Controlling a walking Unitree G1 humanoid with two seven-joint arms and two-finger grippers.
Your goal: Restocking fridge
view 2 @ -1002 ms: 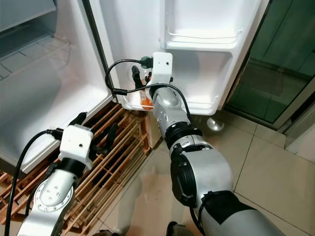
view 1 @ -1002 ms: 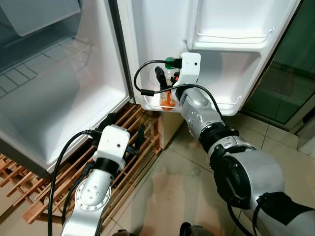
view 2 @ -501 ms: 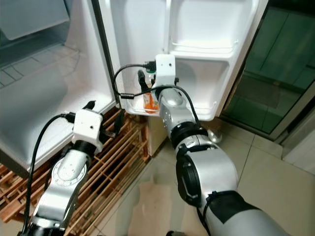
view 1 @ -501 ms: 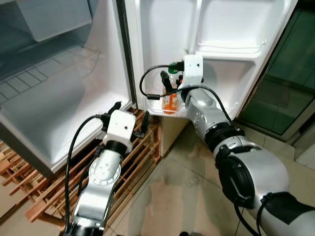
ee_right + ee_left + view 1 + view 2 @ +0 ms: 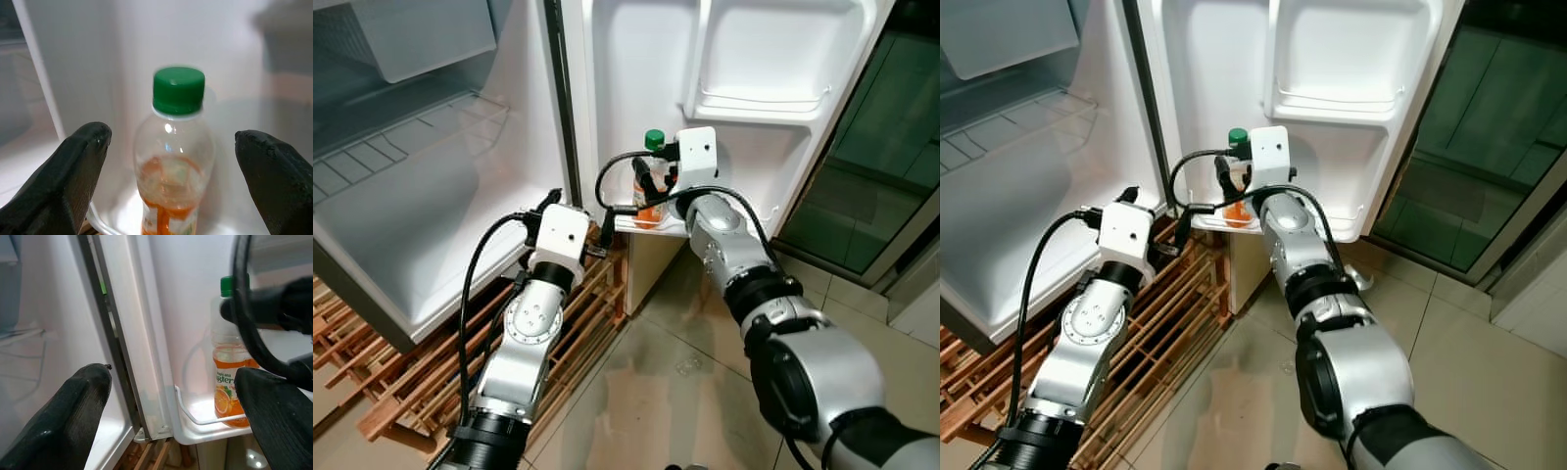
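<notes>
Where the head camera looks down, open fridge (image 5: 421,196) on the left, with its door (image 5: 754,108) swung wide. Bottle (image 5: 650,181), green-capped and part full of orange drink, upright at the hinge-side end of the door's bottom shelf (image 5: 651,223). Right gripper (image 5: 651,182) level with the bottle, jaws apart with a finger on either side, contact not clear. Left gripper (image 5: 578,223) lower, near the fridge's bottom corner above a wooden rack (image 5: 401,377), jaws parted and holding nothing. Tiled floor (image 5: 646,392) below, dark glass panel (image 5: 881,166) to the right. From the right eye, same bottle (image 5: 1235,176) on the shelf, right arm reaching up to it, left arm over the rack. Through the left wrist camera, two black fingers (image 5: 73,406) spread wide and empty, fridge edge and dark seal (image 5: 110,342) between them, bottle (image 5: 229,377) standing behind the shelf's white rail (image 5: 205,418), right gripper's black parts close beside it. Through the right wrist camera, bottle (image 5: 177,161) centred between two wide-spread fingers (image 5: 68,171), clear of both, green cap (image 5: 178,90) on top, white door wall behind.
</notes>
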